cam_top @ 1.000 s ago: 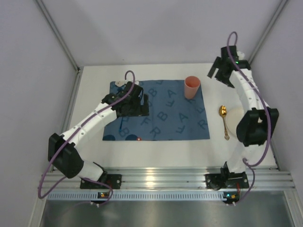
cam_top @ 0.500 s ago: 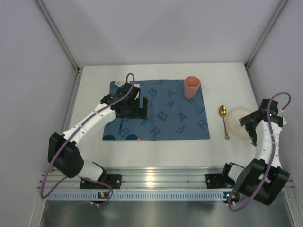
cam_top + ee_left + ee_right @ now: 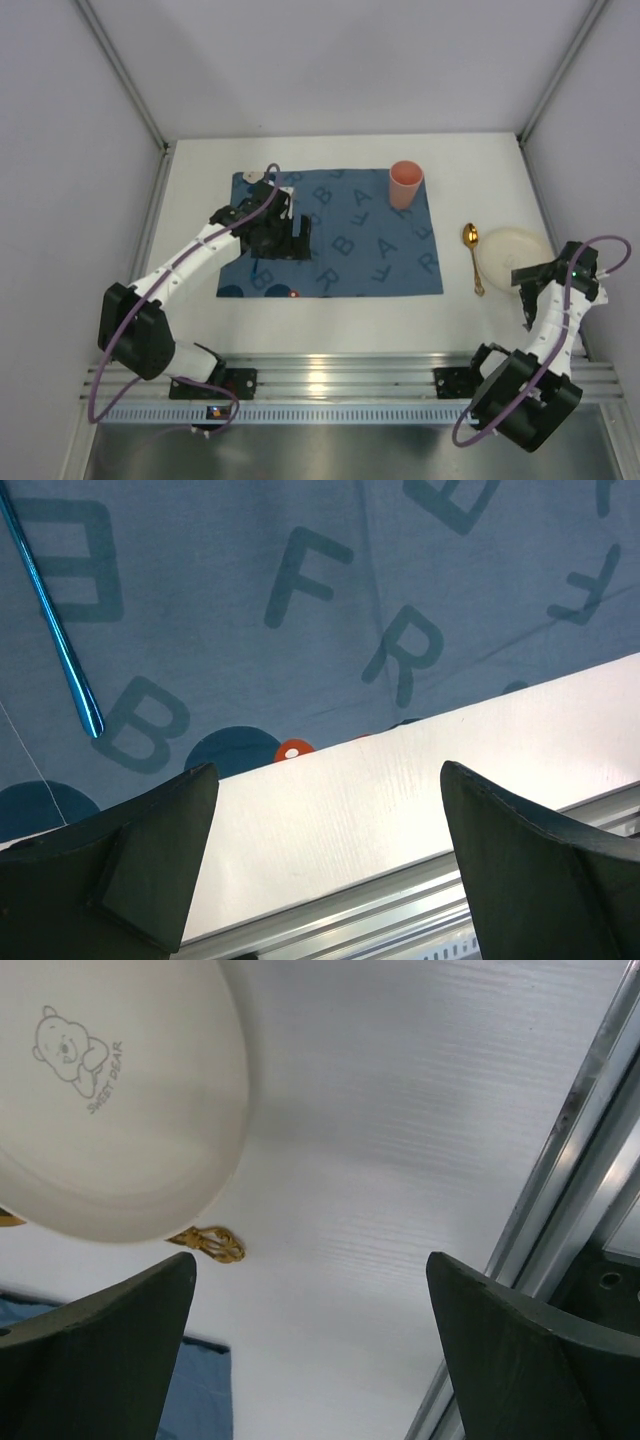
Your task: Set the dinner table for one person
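Table (image 3: 330, 320): white top, silver rail along the near edge, both arm bases bolted there. Mat (image 3: 380, 260) lies on the table's middle, dark blue with letters. Pink cup (image 3: 405, 184) stands upright on the mat's far right corner. Gold spoon (image 3: 472, 256) lies on bare table just right of the mat, bowl toward the far edge. Cream plate (image 3: 505, 250) sits right of the spoon (touching it or just beside, I can't tell which) and my right wrist view shows a bear print on it. My left gripper (image 3: 327, 780) hangs over the mat's left half, jaws spread, nothing between them. A thin blue rod (image 3: 50, 610) lies flat on the mat there. My right gripper (image 3: 310, 1260) hovers at the plate's near right edge, jaws wide apart, holding nothing.
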`<control>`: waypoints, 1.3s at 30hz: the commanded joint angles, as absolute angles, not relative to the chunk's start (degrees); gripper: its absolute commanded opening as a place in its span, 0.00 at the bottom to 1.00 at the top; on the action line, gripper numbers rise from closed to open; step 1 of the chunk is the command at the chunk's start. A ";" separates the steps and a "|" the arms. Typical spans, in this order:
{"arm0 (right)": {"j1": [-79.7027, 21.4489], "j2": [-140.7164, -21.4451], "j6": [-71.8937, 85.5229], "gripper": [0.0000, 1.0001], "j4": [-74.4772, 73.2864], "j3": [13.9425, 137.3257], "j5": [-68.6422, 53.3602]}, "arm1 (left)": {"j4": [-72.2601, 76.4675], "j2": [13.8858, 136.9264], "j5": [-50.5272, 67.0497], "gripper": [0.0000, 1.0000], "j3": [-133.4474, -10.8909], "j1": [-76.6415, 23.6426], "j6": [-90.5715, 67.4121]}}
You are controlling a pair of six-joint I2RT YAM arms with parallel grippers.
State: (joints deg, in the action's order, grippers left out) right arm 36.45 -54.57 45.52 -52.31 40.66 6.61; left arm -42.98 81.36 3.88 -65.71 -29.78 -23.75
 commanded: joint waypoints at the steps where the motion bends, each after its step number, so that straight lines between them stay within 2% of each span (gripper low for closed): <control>1: 39.45 -55.81 46.05 0.98 -45.80 38.77 2.03 | -39.64 78.93 5.19 0.98 -65.13 -29.71 -22.76; 8: 40.52 -58.18 49.74 0.96 -33.76 34.90 -4.39 | -38.85 77.78 3.69 0.98 -62.85 -29.71 -22.68; 22: 40.52 -65.21 49.48 0.95 -27.08 31.03 1.32 | -37.97 79.10 3.60 0.98 -61.44 -29.71 -22.41; 29: 40.52 -72.84 49.75 0.85 -20.49 33.92 -1.23 | -39.20 80.68 4.22 0.98 -62.31 -29.71 -22.50; 32: 40.52 -76.19 48.61 0.79 -19.43 35.94 -1.32 | -40.43 82.00 4.22 0.98 -64.07 -29.71 -22.50; 36: 40.52 -79.62 46.94 0.51 -18.46 37.35 -2.02 | -41.83 83.58 3.96 0.98 -66.35 -29.71 -22.41; 37: 40.52 -80.24 46.32 0.38 -18.37 37.79 -2.11 | -41.92 84.02 3.87 0.98 -67.05 -29.62 -22.41; 39: 40.52 -81.91 46.06 0.28 -18.02 37.88 -2.90 | -42.54 84.46 3.52 0.98 -67.76 -29.71 -22.32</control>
State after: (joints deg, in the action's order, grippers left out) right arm 39.99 -79.46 47.59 -19.73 37.15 -2.24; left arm -41.65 84.18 3.64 -64.69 -29.78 -22.76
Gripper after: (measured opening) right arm 0.304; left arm 0.982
